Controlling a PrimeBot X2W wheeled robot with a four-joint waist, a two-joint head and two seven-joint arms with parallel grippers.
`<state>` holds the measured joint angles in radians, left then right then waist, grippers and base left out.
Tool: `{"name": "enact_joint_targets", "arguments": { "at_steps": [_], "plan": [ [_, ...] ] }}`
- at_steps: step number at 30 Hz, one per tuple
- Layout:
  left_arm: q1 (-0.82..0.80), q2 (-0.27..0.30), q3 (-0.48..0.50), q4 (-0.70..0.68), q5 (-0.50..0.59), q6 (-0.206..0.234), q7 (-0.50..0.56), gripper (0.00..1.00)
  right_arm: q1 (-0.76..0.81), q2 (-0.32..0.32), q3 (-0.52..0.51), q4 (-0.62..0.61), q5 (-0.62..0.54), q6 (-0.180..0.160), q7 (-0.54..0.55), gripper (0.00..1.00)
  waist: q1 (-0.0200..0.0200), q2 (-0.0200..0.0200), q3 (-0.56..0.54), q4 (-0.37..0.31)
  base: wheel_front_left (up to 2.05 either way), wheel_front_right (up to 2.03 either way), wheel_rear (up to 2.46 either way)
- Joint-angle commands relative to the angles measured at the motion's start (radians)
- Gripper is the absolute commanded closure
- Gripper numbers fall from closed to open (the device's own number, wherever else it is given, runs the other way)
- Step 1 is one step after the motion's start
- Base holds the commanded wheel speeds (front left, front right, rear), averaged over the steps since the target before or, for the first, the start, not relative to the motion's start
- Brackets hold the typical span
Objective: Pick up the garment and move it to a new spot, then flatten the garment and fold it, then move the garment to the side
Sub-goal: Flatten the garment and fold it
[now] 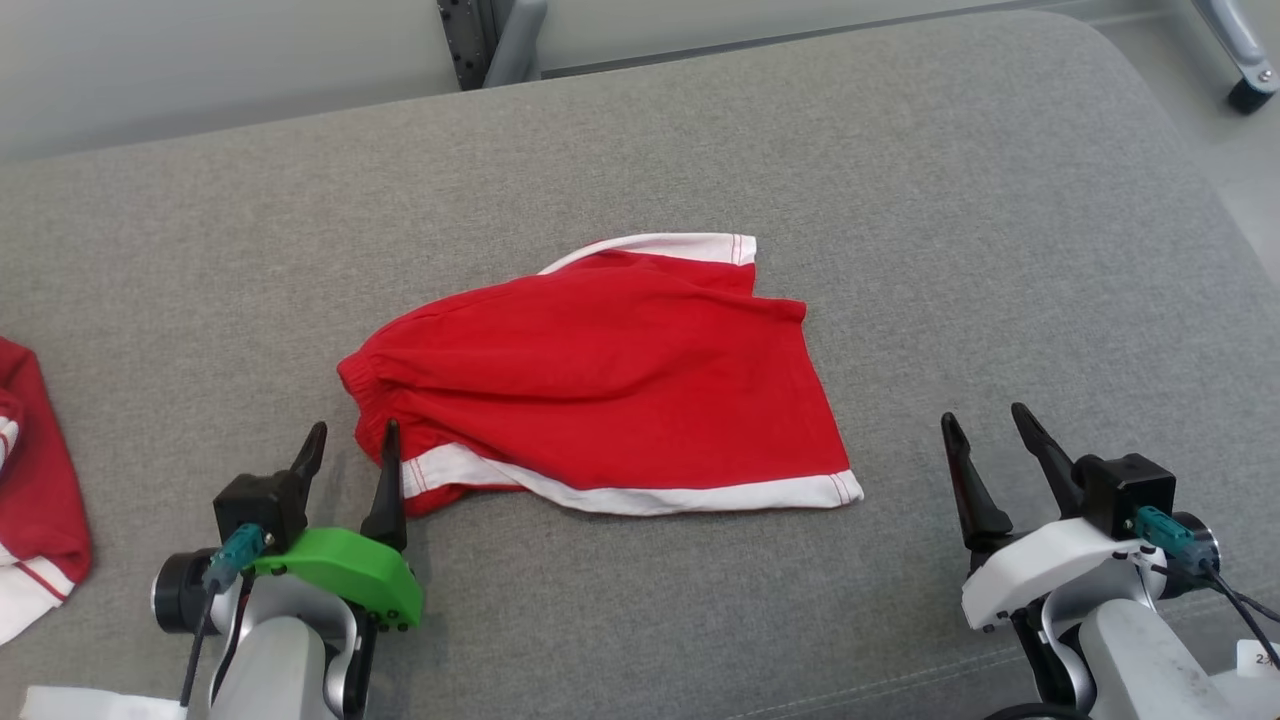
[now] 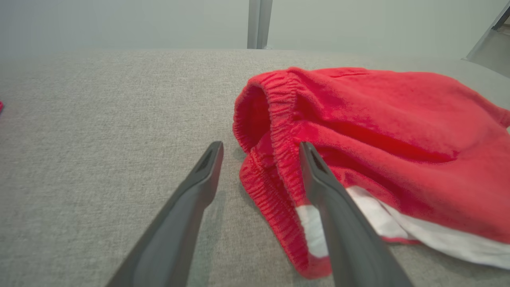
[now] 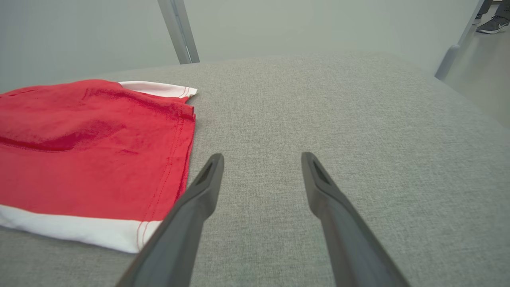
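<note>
The garment (image 1: 610,385) is a pair of red shorts with white side stripes, lying folded over in the middle of the grey cushion (image 1: 900,200). Its elastic waistband (image 2: 275,131) bunches at the left end. My left gripper (image 1: 352,442) stands open at that waistband corner, its right finger against the fabric and nothing between the fingers. In the left wrist view the left gripper (image 2: 261,148) frames the waistband edge. My right gripper (image 1: 987,422) is open, apart from the shorts' hem corner (image 3: 131,237). The right gripper (image 3: 262,158) hovers over bare cushion.
Another red and white cloth (image 1: 35,500) lies at the cushion's left edge. The cushion's far edge meets a pale wall with a metal post (image 1: 500,40). A chair caster (image 1: 1250,95) stands on the floor at the far right. A person's shoe (image 3: 494,24) shows far off.
</note>
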<state>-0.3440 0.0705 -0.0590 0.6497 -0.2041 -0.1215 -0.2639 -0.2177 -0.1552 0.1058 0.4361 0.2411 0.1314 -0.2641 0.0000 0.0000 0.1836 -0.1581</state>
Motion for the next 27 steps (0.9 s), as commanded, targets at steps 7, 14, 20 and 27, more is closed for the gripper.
{"name": "enact_joint_targets", "arguments": {
  "at_steps": [7,14,20,27],
  "plan": [
    [0.126,-0.016,0.025,-0.095,0.043,0.003,0.000,0.00,0.057,0.031,-0.038,-0.047,-0.018,-0.001,-0.001,0.00,0.0000,0.0000,-0.064,0.070,0.00,0.00,0.00],
    [0.250,-0.019,0.036,-0.206,0.070,0.000,0.000,0.00,0.109,0.051,-0.059,-0.063,-0.034,-0.001,-0.001,0.00,0.0000,0.0000,-0.135,0.104,0.00,0.00,0.00],
    [0.336,-0.019,0.019,-0.279,0.090,0.002,0.000,0.00,0.153,0.061,-0.072,-0.071,-0.049,-0.001,-0.001,0.00,0.0000,0.0000,-0.179,0.121,0.00,0.00,0.00],
    [0.376,-0.019,0.004,-0.292,0.094,0.000,0.000,0.00,0.180,0.069,-0.070,-0.066,-0.054,-0.001,-0.001,0.00,0.0000,0.0000,-0.195,0.127,0.00,0.00,0.00]
  ]
}}
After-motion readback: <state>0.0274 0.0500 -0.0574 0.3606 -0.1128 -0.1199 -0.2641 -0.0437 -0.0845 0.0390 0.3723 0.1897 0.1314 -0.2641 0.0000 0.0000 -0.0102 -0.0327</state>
